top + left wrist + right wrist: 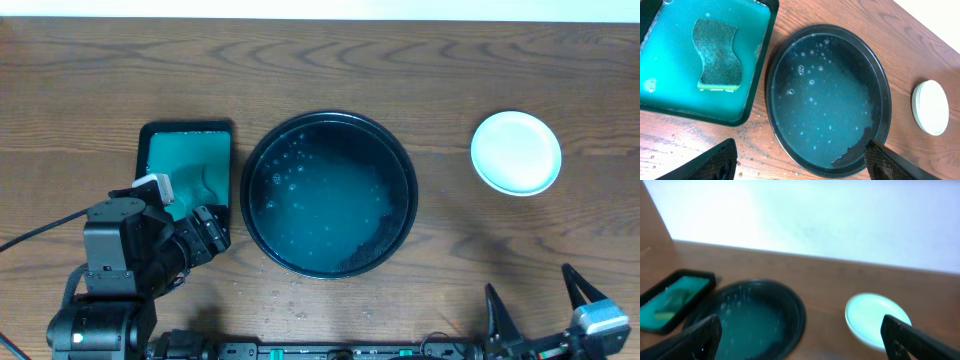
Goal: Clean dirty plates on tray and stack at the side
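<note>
Near edge, left: my left gripper (801,142) hangs over the near right corner of the green tray, fingers spread wide, nothing between them.
Near edge, right: my right gripper (801,319) is raised by the table's (100,70) near side, jaws equally wide, empty.

Middle: the black tray holds cloudy, bubbly water only. No plate in it. Just left of it, the green tray (670,60) holds teal water with the sponge (717,55) lying flat in it.

Far right: the plates (516,152) rest on bare wood, well apart from the black tray, faces white to pale mint, no smears visible.

Judgement: washing and stacking are still to come; my right arm is reaching out towards the plates. To do it well, lift before travelling, keep fingers off the tray lip so the water does not slosh, and approach the stack gently.

Count: grippers 2; black tray 1; green tray 1; sponge 1; plate stack 1. The plates within it cannot be counted; the rim looks layered from my left wrist.
</note>
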Tool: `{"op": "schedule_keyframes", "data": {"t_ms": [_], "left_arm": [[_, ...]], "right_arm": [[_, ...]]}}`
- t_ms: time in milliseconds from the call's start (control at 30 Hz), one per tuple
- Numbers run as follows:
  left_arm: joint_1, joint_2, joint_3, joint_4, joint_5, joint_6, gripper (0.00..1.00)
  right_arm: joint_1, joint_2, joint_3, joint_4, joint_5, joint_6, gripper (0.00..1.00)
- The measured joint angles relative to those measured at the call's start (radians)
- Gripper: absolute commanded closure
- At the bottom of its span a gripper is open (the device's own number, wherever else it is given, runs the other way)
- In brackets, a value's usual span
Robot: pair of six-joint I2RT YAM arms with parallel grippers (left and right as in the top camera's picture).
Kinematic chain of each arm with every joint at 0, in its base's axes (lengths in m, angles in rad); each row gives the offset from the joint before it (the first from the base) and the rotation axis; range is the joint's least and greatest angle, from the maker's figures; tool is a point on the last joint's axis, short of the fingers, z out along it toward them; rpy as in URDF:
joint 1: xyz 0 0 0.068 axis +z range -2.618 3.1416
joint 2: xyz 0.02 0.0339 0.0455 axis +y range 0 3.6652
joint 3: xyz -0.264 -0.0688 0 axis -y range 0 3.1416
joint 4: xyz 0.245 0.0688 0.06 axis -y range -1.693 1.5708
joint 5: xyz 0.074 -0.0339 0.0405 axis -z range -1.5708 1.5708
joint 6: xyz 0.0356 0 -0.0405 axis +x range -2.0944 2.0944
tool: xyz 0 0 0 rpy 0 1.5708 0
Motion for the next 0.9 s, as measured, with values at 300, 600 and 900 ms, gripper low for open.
{"op": "schedule_keyframes", "data": {"t_ms": [300, 600, 900], "left_arm": [[0.000, 0.000, 0.000, 0.000, 0.000, 0.000, 0.18], [0.000, 0.000, 0.000, 0.000, 0.000, 0.000, 0.18], [0.000, 0.000, 0.000, 0.000, 0.000, 0.000, 0.18]], "right_arm": [[-0.009, -0.073, -0.309, 0.298, -0.054, 0.036, 0.01], [-0.009, -0.072, -0.520, 0.559, -0.074, 0.047, 0.01], [-0.009, -0.073, -0.679, 0.801, -0.086, 0.055, 0.01]]}}
